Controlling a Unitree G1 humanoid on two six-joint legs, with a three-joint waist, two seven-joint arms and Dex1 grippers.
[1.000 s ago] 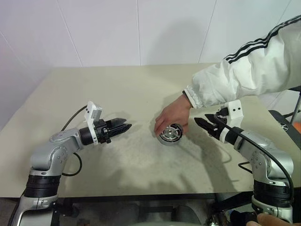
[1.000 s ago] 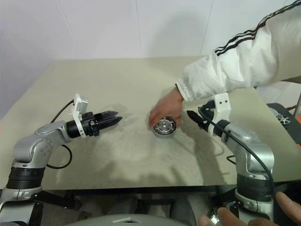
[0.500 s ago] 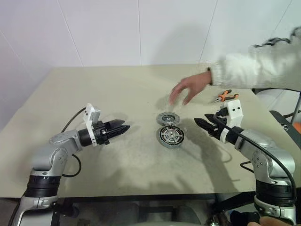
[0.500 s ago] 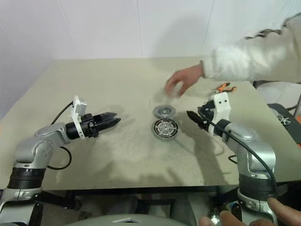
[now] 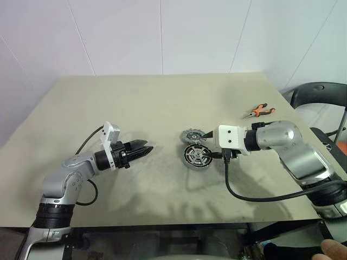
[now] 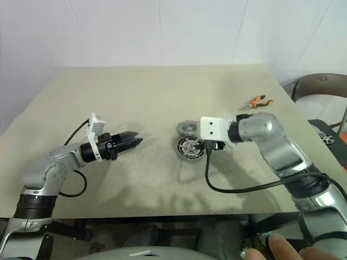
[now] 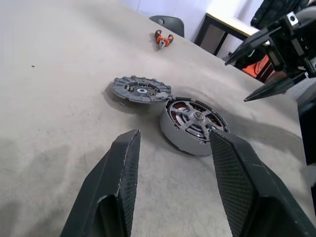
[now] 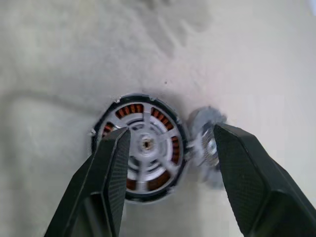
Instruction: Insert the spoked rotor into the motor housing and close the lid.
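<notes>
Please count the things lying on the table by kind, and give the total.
Round motor parts: 2 (motor housing with the spoked rotor seated in it, and the lid beside it)
Pliers: 1
Total: 3

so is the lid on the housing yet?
Off. The lid stands open and tilted at the rim of the motor housing, whose spokes and copper windings show.
</notes>
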